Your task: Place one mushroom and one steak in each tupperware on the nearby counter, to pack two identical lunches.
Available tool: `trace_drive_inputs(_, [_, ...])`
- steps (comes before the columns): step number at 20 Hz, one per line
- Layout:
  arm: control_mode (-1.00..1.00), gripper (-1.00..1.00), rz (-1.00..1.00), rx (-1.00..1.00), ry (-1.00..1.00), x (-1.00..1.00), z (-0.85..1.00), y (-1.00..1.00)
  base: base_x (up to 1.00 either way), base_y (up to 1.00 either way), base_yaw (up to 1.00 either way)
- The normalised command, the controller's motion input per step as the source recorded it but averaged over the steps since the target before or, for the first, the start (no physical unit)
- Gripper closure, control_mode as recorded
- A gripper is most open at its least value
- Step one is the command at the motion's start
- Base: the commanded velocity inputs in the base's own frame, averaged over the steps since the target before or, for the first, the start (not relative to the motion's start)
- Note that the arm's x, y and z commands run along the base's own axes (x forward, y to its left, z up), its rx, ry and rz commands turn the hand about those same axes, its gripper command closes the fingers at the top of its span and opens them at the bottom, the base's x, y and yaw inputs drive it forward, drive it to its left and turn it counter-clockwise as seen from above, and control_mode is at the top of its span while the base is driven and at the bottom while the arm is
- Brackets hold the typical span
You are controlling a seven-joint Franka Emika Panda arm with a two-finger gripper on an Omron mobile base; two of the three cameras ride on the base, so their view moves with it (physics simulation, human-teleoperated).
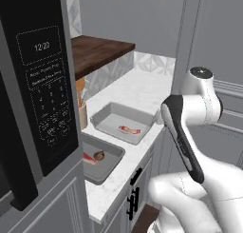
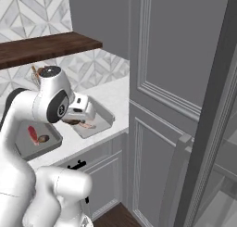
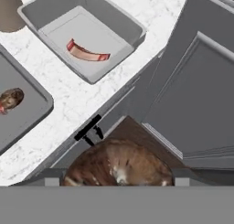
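Three cameras on one corner of white counter [image 1: 137, 89]

The left base view looks forward and down from behind the arm's left, past a microwave [image 1: 38, 84] close in the foreground, onto both grey trays; the right base view looks from behind the arm's right, across the arm, at the same far tray [image 2: 104, 116] and near tray [image 2: 28, 147] beside a tall grey cabinet [image 2: 157, 82]; the hand view sits close above the counter edge, looking down at the far tray [image 3: 132, 33], part of the near tray [image 3: 32, 109] and the cabinet fronts.
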Motion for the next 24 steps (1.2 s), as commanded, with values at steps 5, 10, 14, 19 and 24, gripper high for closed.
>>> trace_drive_inputs(5, [-1.00,1.00,0.00,-0.02,0.14,1.00,-0.20,0.15,0.00,0.00,0.00])
trace_drive_inputs(10, [-1.00,1.00,0.03,0.00,0.02,0.95,-0.78,0.17,0.00,0.00,0.00])
trace_drive_inputs(14, [-1.00,1.00,0.06,0.00,0.00,0.83,-0.79,0.09,0.00,0.00,0.00])
trace_drive_inputs(19, [-1.00,1.00,0.05,0.00,-0.02,0.92,-0.46,0.01,0.00,0.00,0.00])
trace_drive_inputs(24, [-1.00,1.00,0.01,0.00,0.03,0.97,-0.06,0.21,0.00,0.00,0.00])
